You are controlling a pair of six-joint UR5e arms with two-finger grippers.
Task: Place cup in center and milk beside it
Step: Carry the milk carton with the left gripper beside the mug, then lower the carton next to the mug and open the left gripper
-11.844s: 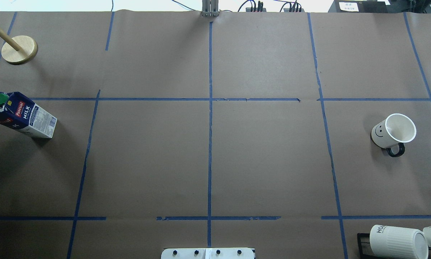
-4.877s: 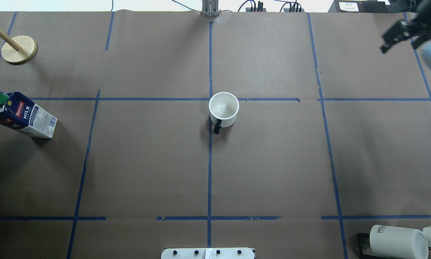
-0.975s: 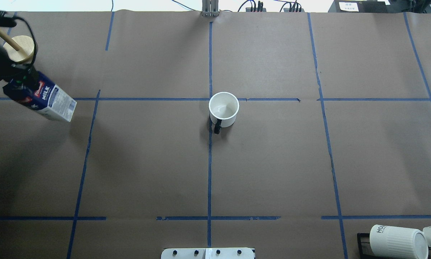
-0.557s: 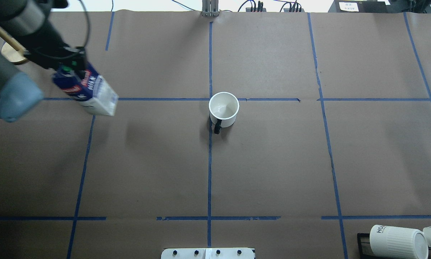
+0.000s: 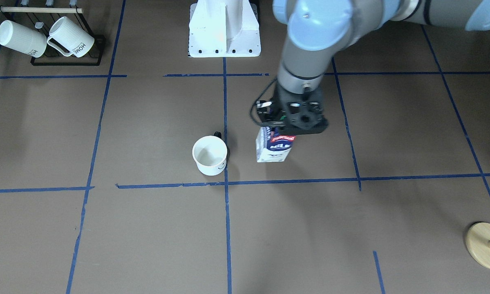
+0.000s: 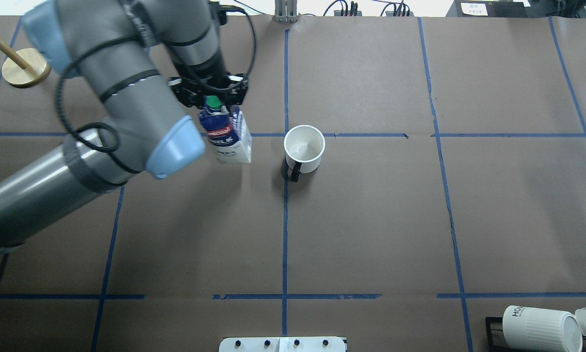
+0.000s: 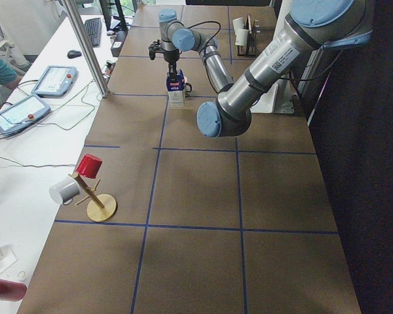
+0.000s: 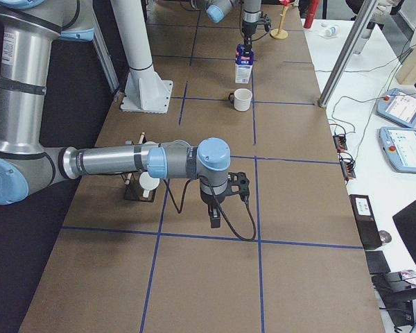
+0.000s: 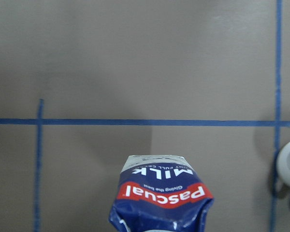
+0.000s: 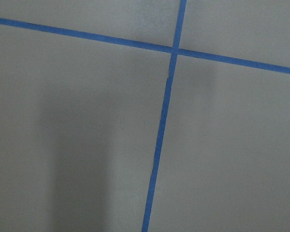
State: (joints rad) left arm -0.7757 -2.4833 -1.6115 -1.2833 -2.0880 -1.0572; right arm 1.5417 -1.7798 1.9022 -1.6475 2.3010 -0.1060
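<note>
The cup, a white mug with a black handle, stands upright just right of the center, where two blue tape lines cross. My left gripper is shut on the gable top of the milk, a blue and white Pascual carton. It holds the carton upright a little to the cup's left. In the front view the milk is right of the cup. I cannot tell whether the carton's base touches the paper. My right gripper shows only in the exterior right view, well above bare paper. I cannot tell whether it is open.
A black rack with ribbed HOME mugs stands at the near right corner. A wooden peg stand is at the far left. The robot's white base sits at the near edge.
My left arm has carried the milk from the far left to just beside the cup. Before that, the cup went from the right side to the center crossing.
</note>
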